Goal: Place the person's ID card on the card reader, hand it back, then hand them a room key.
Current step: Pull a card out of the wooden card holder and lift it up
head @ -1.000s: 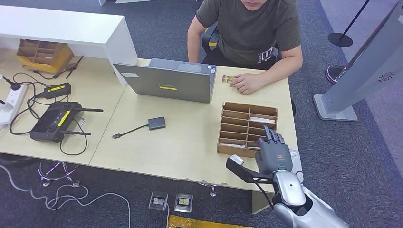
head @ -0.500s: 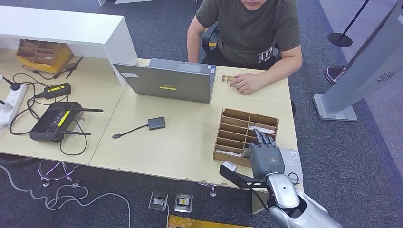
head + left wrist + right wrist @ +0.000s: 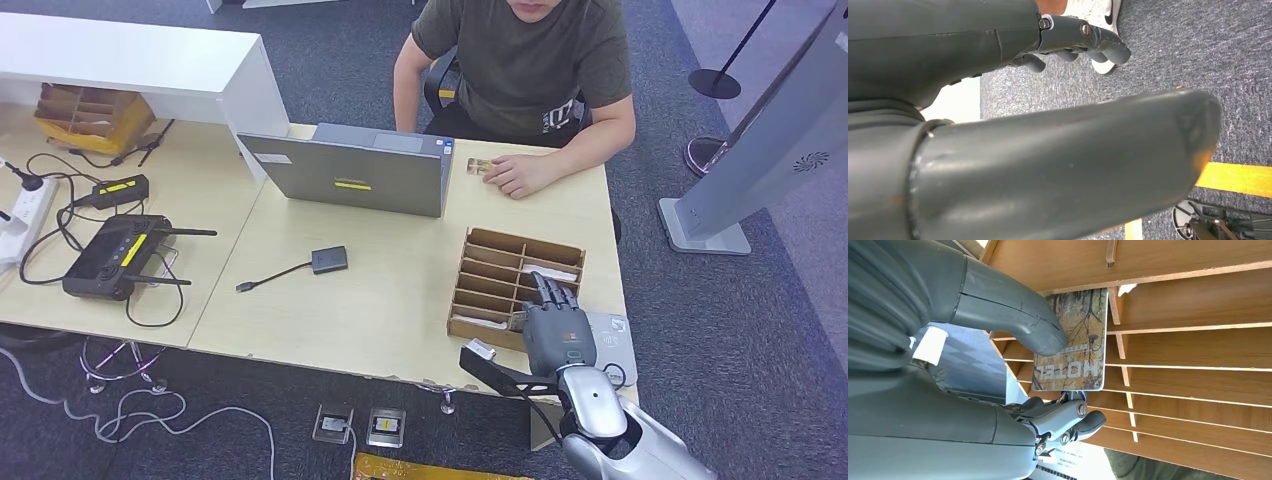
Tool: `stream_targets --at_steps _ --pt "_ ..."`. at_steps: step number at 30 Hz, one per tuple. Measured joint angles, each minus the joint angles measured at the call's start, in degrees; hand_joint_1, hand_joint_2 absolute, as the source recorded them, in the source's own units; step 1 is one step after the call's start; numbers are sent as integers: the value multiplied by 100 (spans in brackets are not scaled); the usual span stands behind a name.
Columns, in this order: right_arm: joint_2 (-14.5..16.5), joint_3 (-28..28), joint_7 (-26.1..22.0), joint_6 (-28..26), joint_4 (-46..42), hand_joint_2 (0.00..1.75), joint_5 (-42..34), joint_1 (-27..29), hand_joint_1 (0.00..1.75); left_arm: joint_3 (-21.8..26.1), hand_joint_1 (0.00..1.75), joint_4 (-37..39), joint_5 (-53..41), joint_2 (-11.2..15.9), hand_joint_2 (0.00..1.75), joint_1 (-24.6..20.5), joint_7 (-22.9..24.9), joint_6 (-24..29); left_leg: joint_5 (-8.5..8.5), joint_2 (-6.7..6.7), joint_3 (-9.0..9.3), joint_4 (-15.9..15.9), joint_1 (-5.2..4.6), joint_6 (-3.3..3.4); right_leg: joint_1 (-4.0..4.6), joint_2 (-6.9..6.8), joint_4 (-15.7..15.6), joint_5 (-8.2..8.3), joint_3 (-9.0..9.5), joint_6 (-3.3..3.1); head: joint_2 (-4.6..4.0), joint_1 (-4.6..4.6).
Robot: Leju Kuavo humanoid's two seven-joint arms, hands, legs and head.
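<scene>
Brown "HOTEL" key card in right hand

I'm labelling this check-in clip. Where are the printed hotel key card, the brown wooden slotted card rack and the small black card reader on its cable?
Printed hotel key card [image 3: 1070, 340], right wrist view, card face.
Brown wooden slotted card rack [image 3: 500, 262], head view, a middle divider.
Small black card reader [image 3: 329, 260], head view, top face.

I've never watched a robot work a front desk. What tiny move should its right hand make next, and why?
Probably close thumb and fingers on the hotel key card and draw it out. The right hand is at the wooden card rack, thumb on the card, which still sits in its slot.
</scene>
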Motion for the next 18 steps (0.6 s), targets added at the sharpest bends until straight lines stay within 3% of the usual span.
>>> stream_targets --at_steps 11,18 --pt "1 -1 38 -105 11 175 77 -21 175 0 0 0 -8 0 0 1 0 11 0 0 0 0 0 0 0 0 0 1 2 -1 0 0" --pt "-82 -133 322 -75 -361 175 481 -423 175 -1 0 0 -93 0 0 5 -30 20 4 2 1 1 -1 -5 -1 4 2 4 0 -2 0 0"
